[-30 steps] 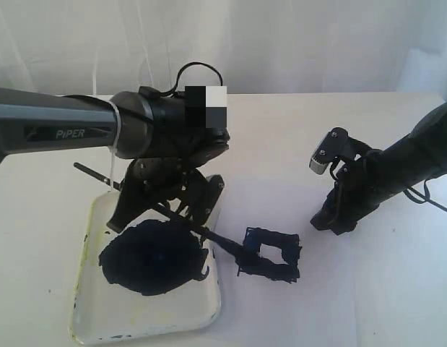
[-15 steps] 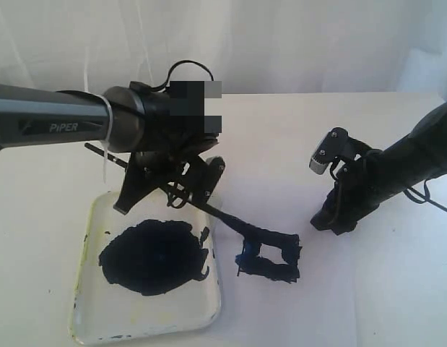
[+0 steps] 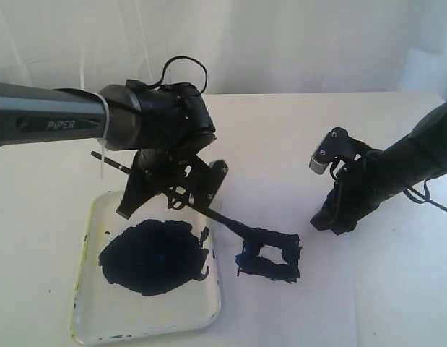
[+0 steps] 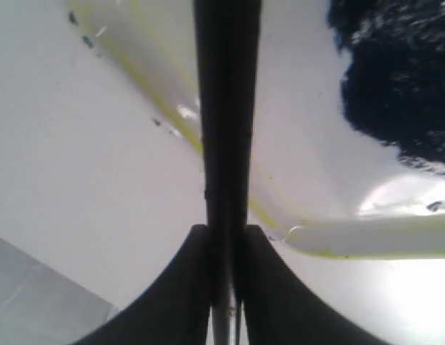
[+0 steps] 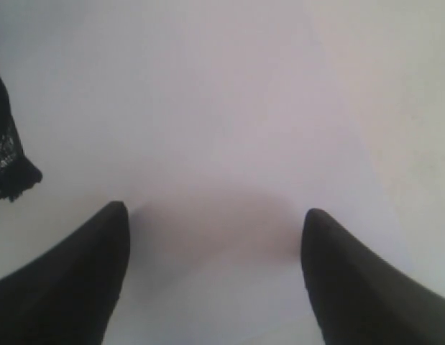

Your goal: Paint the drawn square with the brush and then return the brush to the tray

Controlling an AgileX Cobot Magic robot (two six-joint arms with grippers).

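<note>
Table (image 3: 339, 130): we see 1, white, with a white curtain (image 3: 281, 43) behind.
Count: 1 tray (image 3: 136, 311), 1 brush (image 3: 224, 221), 1 drawn square (image 3: 270, 255).
Left gripper (image 4: 226, 233): pinches the brush.
Right gripper (image 5: 215, 215): spread wide, holding nothing.

White tabletop (image 3: 295, 130); pale curtain backdrop (image 3: 281, 43) behind, faint vertical folds, brightly lit.

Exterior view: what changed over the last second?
The left end effector, shut on the brush, drew back from over the paint puddle toward the far rim of the tray; the brush tip slid along the left side of the drawn square to its far corner. The tray and the open right end effector stayed put.
</note>
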